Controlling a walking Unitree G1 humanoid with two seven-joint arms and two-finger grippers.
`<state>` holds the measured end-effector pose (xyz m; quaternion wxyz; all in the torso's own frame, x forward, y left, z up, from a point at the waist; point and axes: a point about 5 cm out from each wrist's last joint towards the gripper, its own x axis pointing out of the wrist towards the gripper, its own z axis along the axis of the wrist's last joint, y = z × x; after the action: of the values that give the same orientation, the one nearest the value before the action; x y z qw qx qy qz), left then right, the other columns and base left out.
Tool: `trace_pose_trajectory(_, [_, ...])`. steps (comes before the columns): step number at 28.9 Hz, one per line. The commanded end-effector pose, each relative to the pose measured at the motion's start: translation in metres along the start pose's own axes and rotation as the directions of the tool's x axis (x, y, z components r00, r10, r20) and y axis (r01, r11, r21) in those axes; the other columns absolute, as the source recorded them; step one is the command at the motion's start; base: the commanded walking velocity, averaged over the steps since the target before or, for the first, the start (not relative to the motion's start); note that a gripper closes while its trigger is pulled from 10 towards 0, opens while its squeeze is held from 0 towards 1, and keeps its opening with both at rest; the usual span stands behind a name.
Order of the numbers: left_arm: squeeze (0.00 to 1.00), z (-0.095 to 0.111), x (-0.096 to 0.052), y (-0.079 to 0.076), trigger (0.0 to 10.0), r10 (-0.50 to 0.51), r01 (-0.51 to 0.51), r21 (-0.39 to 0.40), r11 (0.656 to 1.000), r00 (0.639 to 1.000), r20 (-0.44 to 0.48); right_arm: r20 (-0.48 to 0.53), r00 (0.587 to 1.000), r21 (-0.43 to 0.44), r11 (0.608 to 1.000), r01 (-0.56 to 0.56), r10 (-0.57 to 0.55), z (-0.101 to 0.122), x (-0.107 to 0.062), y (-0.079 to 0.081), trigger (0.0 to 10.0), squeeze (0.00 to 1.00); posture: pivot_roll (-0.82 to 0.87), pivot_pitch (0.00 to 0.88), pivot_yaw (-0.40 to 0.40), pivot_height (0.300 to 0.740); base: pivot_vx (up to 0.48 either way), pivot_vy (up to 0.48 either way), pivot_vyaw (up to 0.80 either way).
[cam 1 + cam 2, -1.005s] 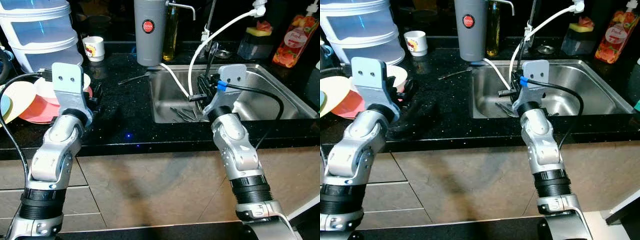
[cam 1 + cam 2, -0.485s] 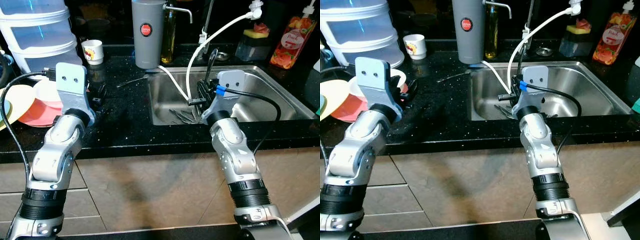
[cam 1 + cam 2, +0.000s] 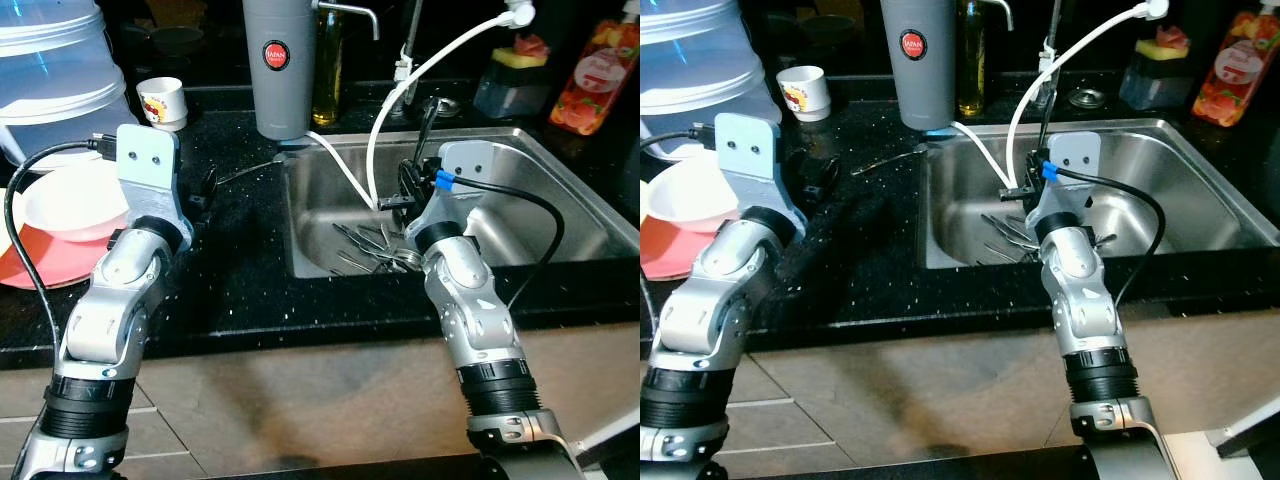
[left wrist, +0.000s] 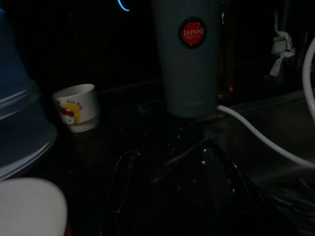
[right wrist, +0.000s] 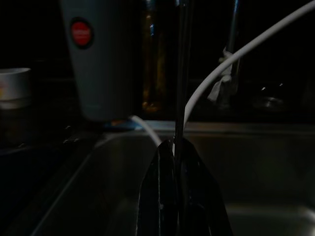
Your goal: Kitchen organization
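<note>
While the right gripper (image 5: 175, 162) stands clenched on a thin dark utensil (image 3: 424, 125) above the steel sink (image 3: 560, 180), loose cutlery (image 3: 370, 250) awaits sorting; left gripper (image 4: 170, 167) open.

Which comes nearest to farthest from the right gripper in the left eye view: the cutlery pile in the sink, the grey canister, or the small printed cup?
From the right gripper, above the sink:
1. Cutlery pile, just below it in the sink basin.
2. Grey canister, on the counter behind the sink's left corner.
3. Small printed cup, farther left on the counter.
</note>
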<state>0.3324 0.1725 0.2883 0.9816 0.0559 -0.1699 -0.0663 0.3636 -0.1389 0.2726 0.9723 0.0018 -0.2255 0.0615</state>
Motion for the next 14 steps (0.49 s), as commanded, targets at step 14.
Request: trace_pose_trajectory(14, [0.0,0.0052,-0.0012,-0.0034,10.0,-0.02,0.02,0.019,1.0,1.0,0.022,0.009,1.0,0.014,1.0,-0.005,0.005,0.0015,0.0009,0.0026,10.0,0.0,0.03,0.129,0.028,0.74,0.064,0.0,0.0])
